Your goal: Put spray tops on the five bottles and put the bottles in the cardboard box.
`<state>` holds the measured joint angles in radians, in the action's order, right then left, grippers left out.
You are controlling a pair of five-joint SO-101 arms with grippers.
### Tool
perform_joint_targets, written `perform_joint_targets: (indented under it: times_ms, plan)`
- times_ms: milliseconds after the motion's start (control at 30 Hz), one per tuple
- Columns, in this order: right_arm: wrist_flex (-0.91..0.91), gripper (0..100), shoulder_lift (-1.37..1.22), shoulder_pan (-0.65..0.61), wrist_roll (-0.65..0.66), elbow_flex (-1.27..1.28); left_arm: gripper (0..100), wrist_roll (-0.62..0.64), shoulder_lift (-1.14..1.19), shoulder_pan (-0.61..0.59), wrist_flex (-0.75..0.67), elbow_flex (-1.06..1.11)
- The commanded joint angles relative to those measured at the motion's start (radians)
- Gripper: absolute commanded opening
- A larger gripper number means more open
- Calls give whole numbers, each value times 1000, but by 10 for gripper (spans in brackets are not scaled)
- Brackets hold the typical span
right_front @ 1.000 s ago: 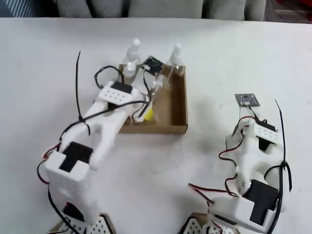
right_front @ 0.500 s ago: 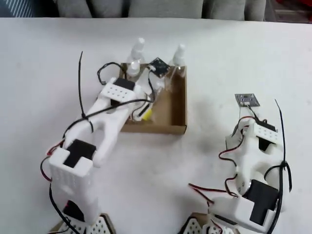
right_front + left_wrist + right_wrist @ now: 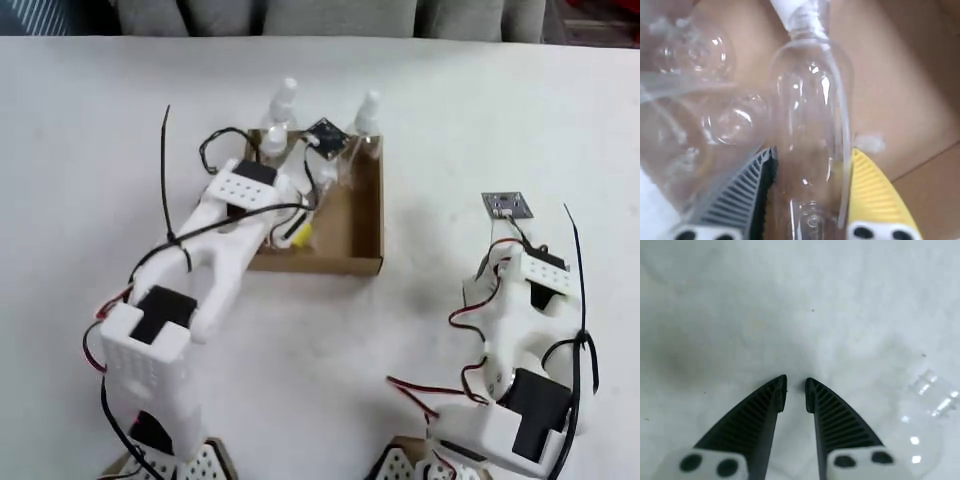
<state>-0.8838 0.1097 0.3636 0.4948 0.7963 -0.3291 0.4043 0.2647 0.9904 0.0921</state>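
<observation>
My left gripper (image 3: 810, 155) is inside the cardboard box (image 3: 381, 212), shut on a clear bottle (image 3: 810, 100) with a white spray top (image 3: 790, 7). The bottle lies between the grey finger (image 3: 747, 190) and the yellow finger (image 3: 870, 190). Two more clear bottles (image 3: 695, 50) lie beside it in the box. In the high view the left gripper (image 3: 296, 226) is at the box's left half, and capped bottles (image 3: 284, 98) (image 3: 367, 108) stand at its far wall. My right gripper (image 3: 795, 387) is slightly open just above the bare table. A clear bottle (image 3: 920, 425) lies close beside it.
The right arm (image 3: 520, 320) is folded at the table's right side, well away from the box. The white table (image 3: 450, 120) is open between the box and the right arm and along the far side. Loose cables (image 3: 165, 170) trail from the left arm.
The left arm has pushed a little farther into the box with the bottle, and the bottles at the far wall shifted slightly. The right arm has kept still.
</observation>
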Motion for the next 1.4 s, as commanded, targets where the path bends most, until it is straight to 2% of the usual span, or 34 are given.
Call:
perform_joint_targets:
  times_ms: [0,200,333,467,1367]
  plan:
    - [10,38,-1,-21,9,-3,80,-18,-85,28,5,-9]
    - [10,38,-2,-21,9,-3,80,-14,-127,36,-11,26]
    - [10,38,-2,-21,9,-3,80,75,-130,33,-12,21]
    - [12,38,-2,-21,9,-3,80,100,-130,36,-12,18]
    - [19,38,-2,-21,9,-3,80,101,-231,38,-8,74]
